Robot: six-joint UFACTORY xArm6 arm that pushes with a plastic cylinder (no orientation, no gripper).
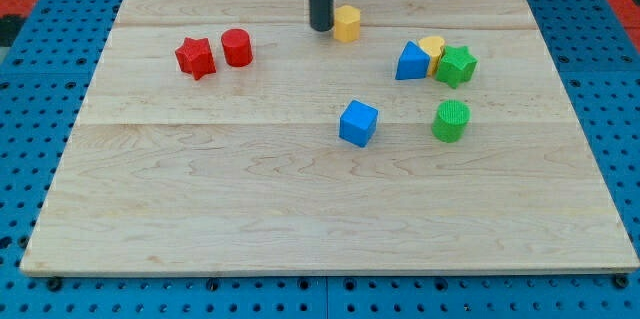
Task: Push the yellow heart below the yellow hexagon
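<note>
The yellow hexagon (347,23) sits near the view's top, just right of centre. My tip (320,28) rests on the board right beside the hexagon's left side, touching or nearly touching it. The yellow heart (432,51) lies to the view's right, wedged between a blue triangle (411,62) on its left and a green star (457,65) on its right. The heart is partly hidden by these two blocks.
A blue cube (359,123) sits near the centre. A green cylinder (451,120) lies below the green star. A red star (196,57) and a red cylinder (236,48) sit together at the view's upper left. The wooden board (300,229) rests on a blue perforated base.
</note>
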